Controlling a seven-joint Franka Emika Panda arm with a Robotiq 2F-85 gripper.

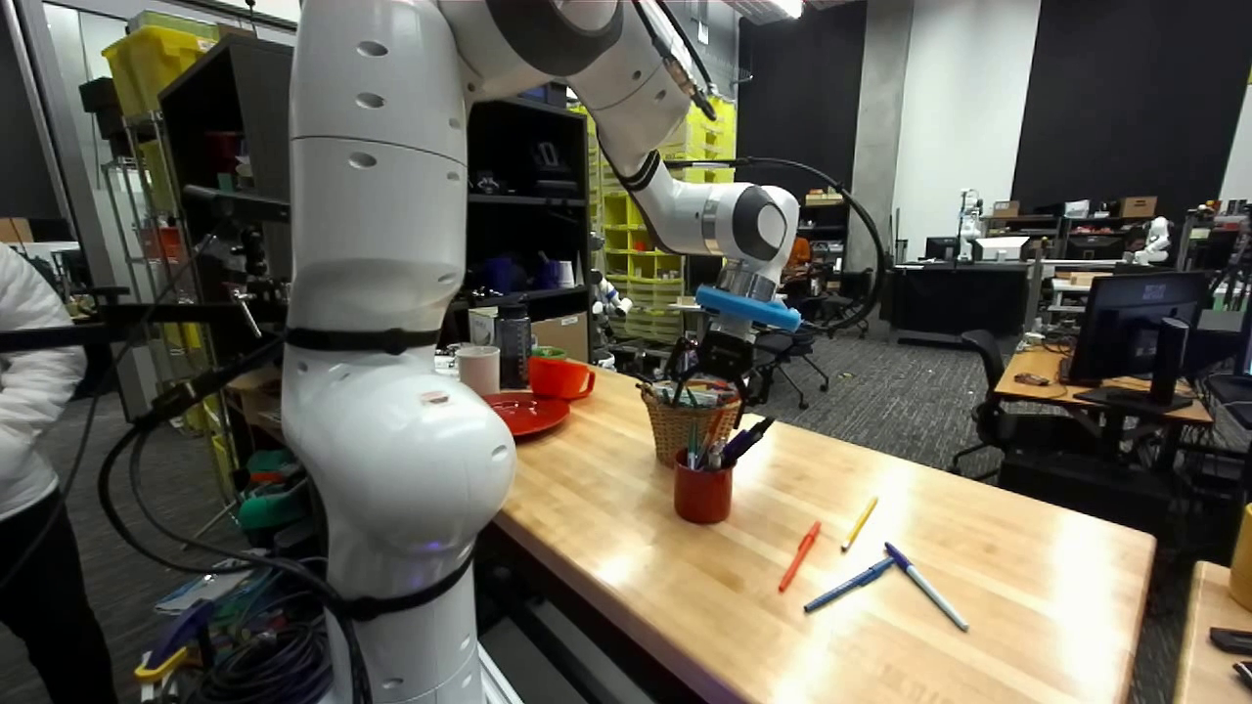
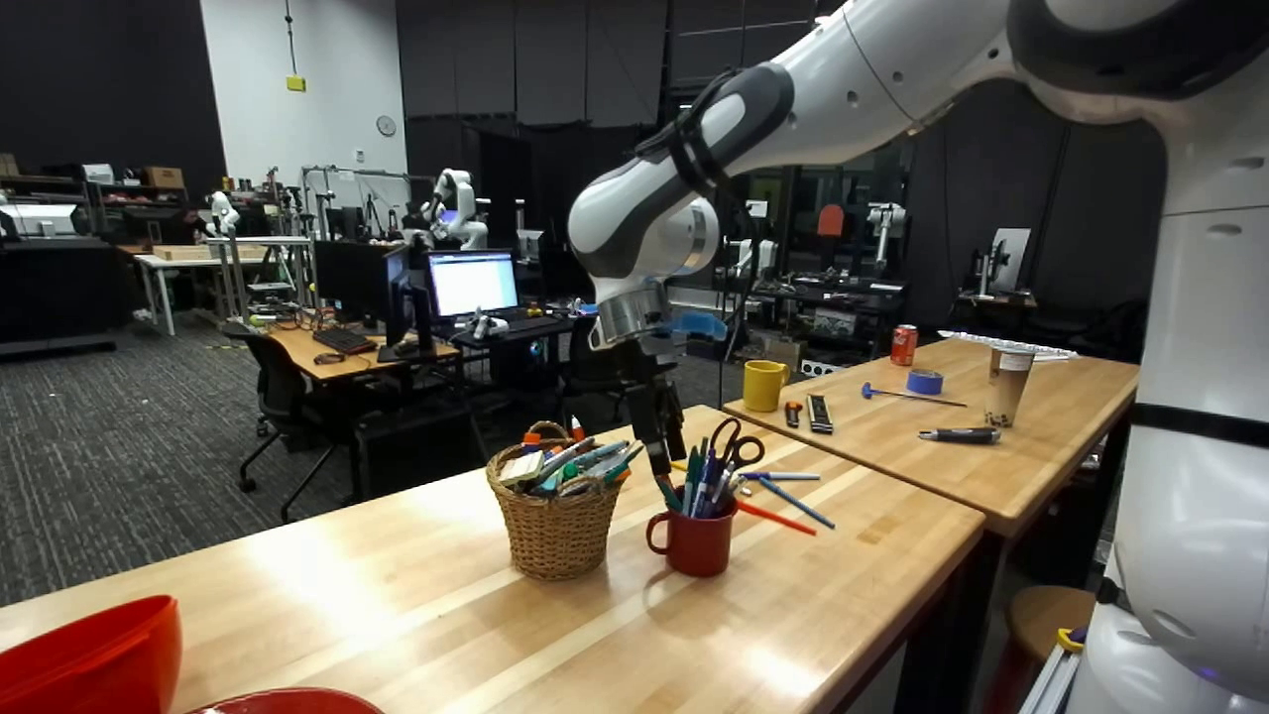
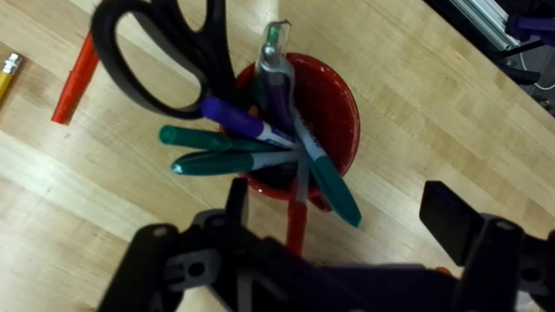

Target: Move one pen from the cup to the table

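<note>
Spread wide, the hand [image 3: 342, 209] hangs by a red cup [image 2: 700, 550] of pens [image 3: 212, 164] (scissors [image 3: 214, 60] too), near a pen-filled wicker basket [image 2: 557, 540].

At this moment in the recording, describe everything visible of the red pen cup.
The cup is small, cylindrical and red, its inside glossy, perhaps glazed, with one looped handle on the side towards the wicker basket. It stands upright on the table, apart from the basket. Markers and black scissors lean out over its rim. The open claw is above its handle side, not touching it.
</note>
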